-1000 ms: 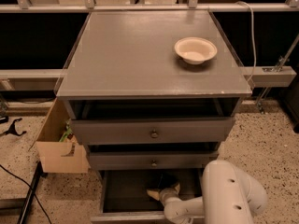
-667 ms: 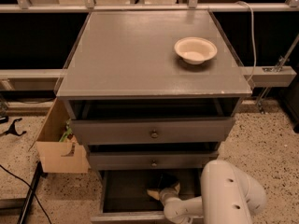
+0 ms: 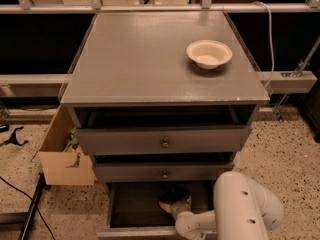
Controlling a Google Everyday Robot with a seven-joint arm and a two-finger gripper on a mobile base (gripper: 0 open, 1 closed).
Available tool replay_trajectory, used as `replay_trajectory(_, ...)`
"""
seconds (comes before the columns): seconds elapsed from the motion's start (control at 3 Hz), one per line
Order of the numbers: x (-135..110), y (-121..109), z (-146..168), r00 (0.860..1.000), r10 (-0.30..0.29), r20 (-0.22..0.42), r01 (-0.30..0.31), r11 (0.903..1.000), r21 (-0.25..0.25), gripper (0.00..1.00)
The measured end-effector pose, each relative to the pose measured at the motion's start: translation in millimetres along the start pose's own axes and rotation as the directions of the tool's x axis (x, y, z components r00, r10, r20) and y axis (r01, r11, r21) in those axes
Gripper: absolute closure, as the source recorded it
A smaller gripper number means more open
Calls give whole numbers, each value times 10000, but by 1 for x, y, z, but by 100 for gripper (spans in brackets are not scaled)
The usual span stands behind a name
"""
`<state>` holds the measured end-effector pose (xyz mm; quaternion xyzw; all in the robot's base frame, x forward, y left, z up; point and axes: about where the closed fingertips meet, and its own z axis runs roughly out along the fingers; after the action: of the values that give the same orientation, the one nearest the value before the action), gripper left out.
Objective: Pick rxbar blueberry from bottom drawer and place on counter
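Observation:
The bottom drawer (image 3: 131,231) is pulled out, its inside dark. My gripper (image 3: 173,200) reaches down into it near the back middle, on the end of my white arm (image 3: 240,209) that comes in from the lower right. The rxbar blueberry is not visible; the spot under the gripper is dark and hidden. The counter (image 3: 145,59) is the broad grey cabinet top above.
A cream bowl (image 3: 209,53) stands on the counter at the right rear. Two shallower knobbed drawers (image 3: 163,141) stand partly open above the bottom one. An open cardboard box (image 3: 62,156) sits on the speckled floor at the left, with a black cable nearby.

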<state>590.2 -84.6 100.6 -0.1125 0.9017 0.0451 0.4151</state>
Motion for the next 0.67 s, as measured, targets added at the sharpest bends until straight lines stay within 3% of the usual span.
replay_trajectory(0.67, -7, 0, -6, 10000, -27, 6, 27, 10000, 15, 85)
